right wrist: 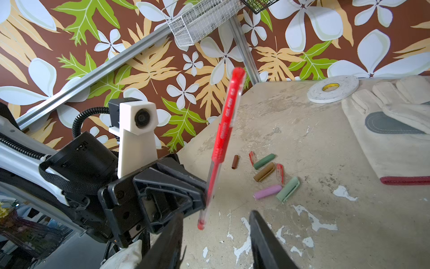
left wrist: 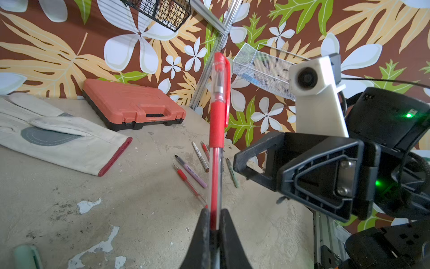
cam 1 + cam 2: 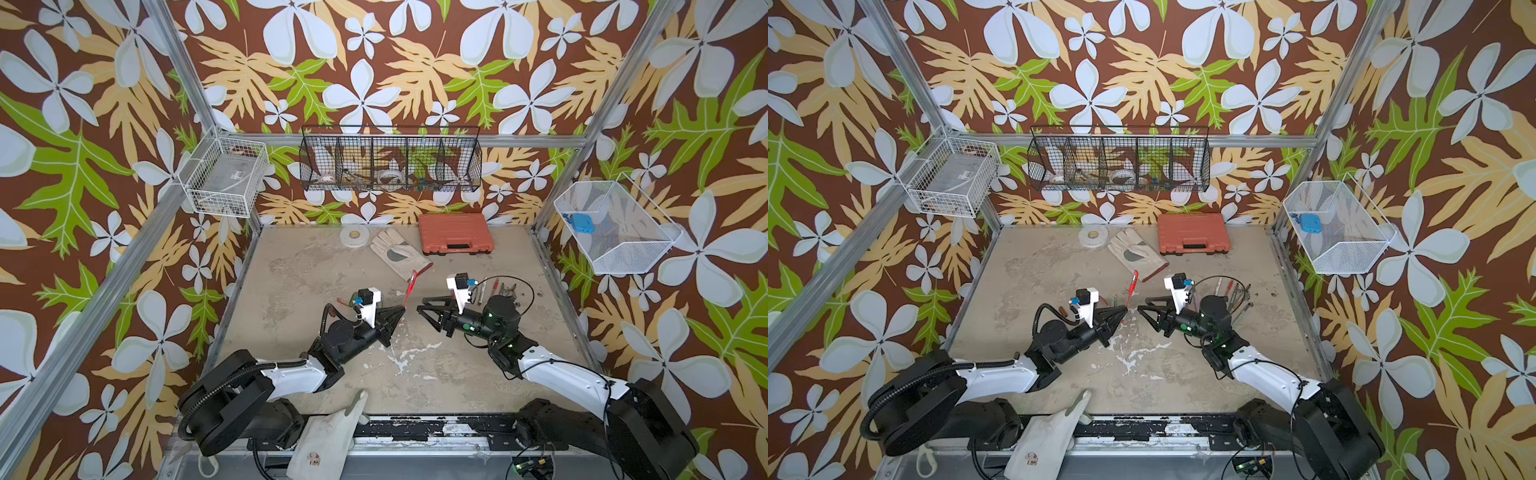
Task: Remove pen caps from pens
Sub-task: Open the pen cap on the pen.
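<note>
At the left, loose pen caps (image 1: pixel 267 177) lie clustered on the counter (image 1: pixel 325 151); next, the left jaws are clenched on the clear barrel of 1 red gel pen (image 2: pixel 216 139) in mid-air, its cap (image 2: pixel 218 76) still on. The right jaws stand parted just beside it, grasping nothing, with uncapped pens (image 2: pixel 192 173) lying beyond. Light, stiff and probably slick, the pen wants a pinch across the cap's body and a straight pull along the barrel.
</note>
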Controlling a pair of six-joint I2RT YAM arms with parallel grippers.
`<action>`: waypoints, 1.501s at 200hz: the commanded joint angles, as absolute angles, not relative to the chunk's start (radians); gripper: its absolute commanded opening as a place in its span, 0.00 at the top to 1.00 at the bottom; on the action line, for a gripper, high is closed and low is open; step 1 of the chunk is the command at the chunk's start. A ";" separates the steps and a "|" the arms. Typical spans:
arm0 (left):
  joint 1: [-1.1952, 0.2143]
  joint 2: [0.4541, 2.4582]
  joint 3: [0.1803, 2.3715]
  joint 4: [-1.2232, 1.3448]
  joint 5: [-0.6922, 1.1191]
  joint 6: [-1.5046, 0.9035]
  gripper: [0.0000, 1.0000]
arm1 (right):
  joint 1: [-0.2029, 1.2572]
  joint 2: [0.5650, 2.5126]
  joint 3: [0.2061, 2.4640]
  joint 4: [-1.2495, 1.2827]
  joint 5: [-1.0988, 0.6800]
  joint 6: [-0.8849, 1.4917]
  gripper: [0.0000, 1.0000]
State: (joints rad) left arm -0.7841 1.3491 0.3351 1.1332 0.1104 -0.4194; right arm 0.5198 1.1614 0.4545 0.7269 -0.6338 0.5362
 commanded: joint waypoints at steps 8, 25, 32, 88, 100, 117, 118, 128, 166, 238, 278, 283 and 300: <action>-0.801 1.346 0.348 1.148 0.123 -0.392 0.95 | 0.520 1.173 0.458 0.785 -0.661 0.543 0.55; -0.809 1.344 0.352 1.137 0.124 -0.387 0.95 | 0.521 1.191 0.461 0.806 -0.677 0.559 0.57; -0.812 1.342 0.348 1.142 0.123 -0.387 0.95 | 0.521 1.197 0.462 0.806 -0.679 0.563 0.58; -0.844 1.342 0.353 1.141 0.130 -0.375 0.95 | 0.522 1.211 0.466 0.819 -0.702 0.574 0.62; -0.854 1.348 0.354 1.139 0.129 -0.368 0.95 | 0.522 1.207 0.467 0.819 -0.703 0.574 0.63; -0.874 1.357 0.358 1.139 0.123 -0.354 0.96 | 0.522 1.205 0.467 0.813 -0.700 0.574 0.65; -0.875 1.356 0.359 1.139 0.123 -0.353 0.96 | 0.522 1.204 0.467 0.812 -0.700 0.574 0.66; -0.881 1.366 0.365 1.139 0.128 -0.349 0.96 | 0.522 1.206 0.467 0.812 -0.700 0.572 0.67; -0.896 1.394 0.375 1.151 0.137 -0.347 0.95 | 0.522 1.210 0.468 0.820 -0.717 0.584 0.84; -0.893 1.299 0.376 1.043 0.059 -0.300 0.51 | 0.522 1.170 0.462 0.737 -0.672 0.481 1.00; -0.824 1.194 0.372 0.973 0.103 -0.361 0.40 | 0.532 1.218 0.479 0.717 -0.696 0.432 1.00; -0.811 1.187 0.370 0.973 0.115 -0.371 0.39 | 0.536 1.226 0.483 0.716 -0.702 0.426 1.00; -0.784 1.174 0.371 0.956 0.138 -0.392 0.36 | 0.557 1.265 0.501 0.707 -0.727 0.402 1.00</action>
State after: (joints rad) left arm -0.8143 1.1904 0.3714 0.9871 0.0902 -0.3443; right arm 0.5358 1.2308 0.4793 0.7139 -0.6849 0.4587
